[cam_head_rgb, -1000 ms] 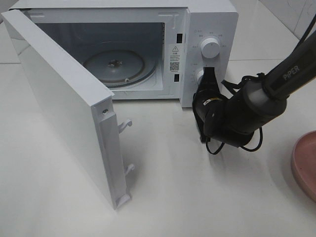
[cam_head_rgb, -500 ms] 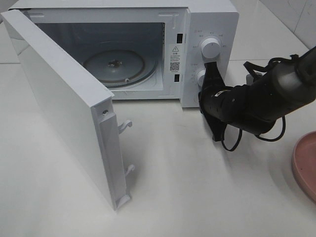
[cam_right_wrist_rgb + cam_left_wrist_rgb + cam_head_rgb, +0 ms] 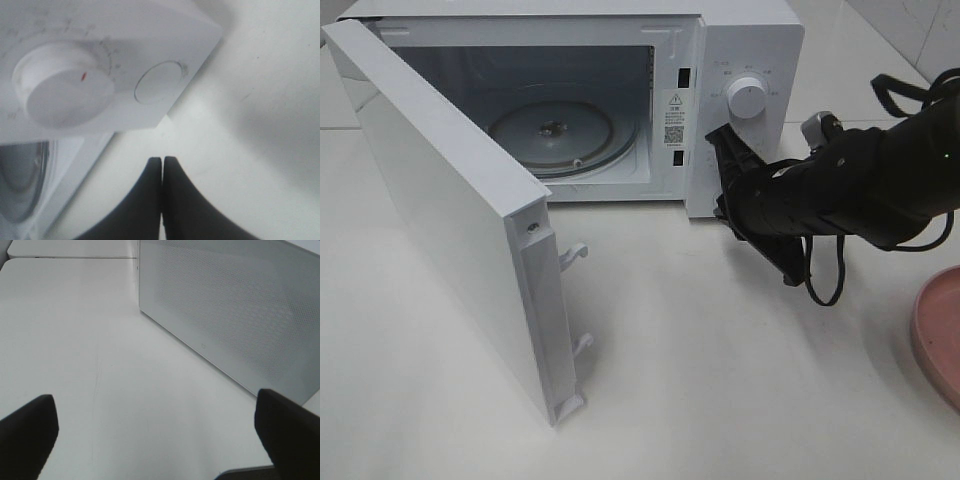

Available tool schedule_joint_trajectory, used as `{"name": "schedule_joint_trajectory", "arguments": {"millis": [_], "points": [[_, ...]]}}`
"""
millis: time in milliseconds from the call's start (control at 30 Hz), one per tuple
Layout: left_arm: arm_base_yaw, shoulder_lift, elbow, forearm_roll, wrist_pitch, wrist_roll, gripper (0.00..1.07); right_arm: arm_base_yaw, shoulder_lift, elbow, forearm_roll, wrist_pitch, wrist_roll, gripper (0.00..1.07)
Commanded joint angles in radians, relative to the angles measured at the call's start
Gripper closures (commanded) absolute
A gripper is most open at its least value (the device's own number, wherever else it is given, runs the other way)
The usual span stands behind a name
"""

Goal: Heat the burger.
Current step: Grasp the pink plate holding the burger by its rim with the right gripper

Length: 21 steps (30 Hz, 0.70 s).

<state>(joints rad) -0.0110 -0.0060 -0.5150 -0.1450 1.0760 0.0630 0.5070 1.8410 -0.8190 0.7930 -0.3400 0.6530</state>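
- Burger is not showing in any view; only the rim of a pink plate (image 3: 932, 330) is peeking in at the table's right edge
- Microwave (image 3: 745, 40) is standing with its door (image 3: 450, 220) swung wide and its turntable (image 3: 552, 135) bare
- Right gripper (image 3: 162, 161) is hovering clenched on nothing beside the control knob (image 3: 65, 95); left gripper (image 3: 155, 407) is gaping wide, empty
- I'm expecting the burger to handle light, soft and loosely stacked, so I'm thinking a gentle squeeze across its sides is safest

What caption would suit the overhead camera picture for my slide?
Shut right gripper at the control panel of the microwave, door wide open, pink plate at the edge.
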Motion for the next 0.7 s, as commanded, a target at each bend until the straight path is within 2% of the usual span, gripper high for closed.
{"name": "schedule_joint_trajectory", "arguments": {"millis": [33, 167, 233, 267, 333, 433, 467, 533, 600, 700], "points": [[0.004, 0.000, -0.001, -0.007, -0.004, -0.005, 0.07, -0.030, -0.064, 0.005, -0.012, 0.207, -0.249, 1.07], [0.004, 0.000, -0.001, -0.007, -0.004, -0.005, 0.07, -0.058, -0.094, 0.005, -0.032, 0.340, -0.380, 1.07], [0.004, 0.000, -0.001, -0.007, -0.004, -0.005, 0.07, -0.093, -0.124, 0.005, -0.092, 0.491, -0.470, 1.06], [0.004, 0.000, -0.001, -0.007, -0.004, -0.005, 0.07, -0.093, -0.124, 0.005, -0.092, 0.491, -0.470, 1.06], [0.004, 0.000, -0.001, -0.007, -0.004, -0.005, 0.07, -0.129, -0.163, 0.005, -0.228, 0.651, -0.514, 1.06], [0.004, 0.000, -0.001, -0.007, -0.004, -0.005, 0.07, -0.134, -0.174, 0.005, -0.272, 0.688, -0.514, 1.06], [0.004, 0.000, -0.001, -0.007, -0.004, -0.005, 0.07, -0.141, -0.195, 0.005, -0.354, 0.757, -0.514, 1.06], [0.004, 0.000, -0.001, -0.007, -0.004, -0.005, 0.07, -0.141, -0.204, 0.005, -0.394, 0.778, -0.514, 1.06], [0.004, 0.000, -0.001, -0.007, -0.004, -0.005, 0.07, -0.141, -0.248, 0.005, -0.547, 0.871, -0.514, 1.04], [0.004, 0.000, -0.001, -0.007, -0.004, -0.005, 0.07, -0.141, -0.256, 0.005, -0.570, 0.886, -0.514, 1.04]]}}
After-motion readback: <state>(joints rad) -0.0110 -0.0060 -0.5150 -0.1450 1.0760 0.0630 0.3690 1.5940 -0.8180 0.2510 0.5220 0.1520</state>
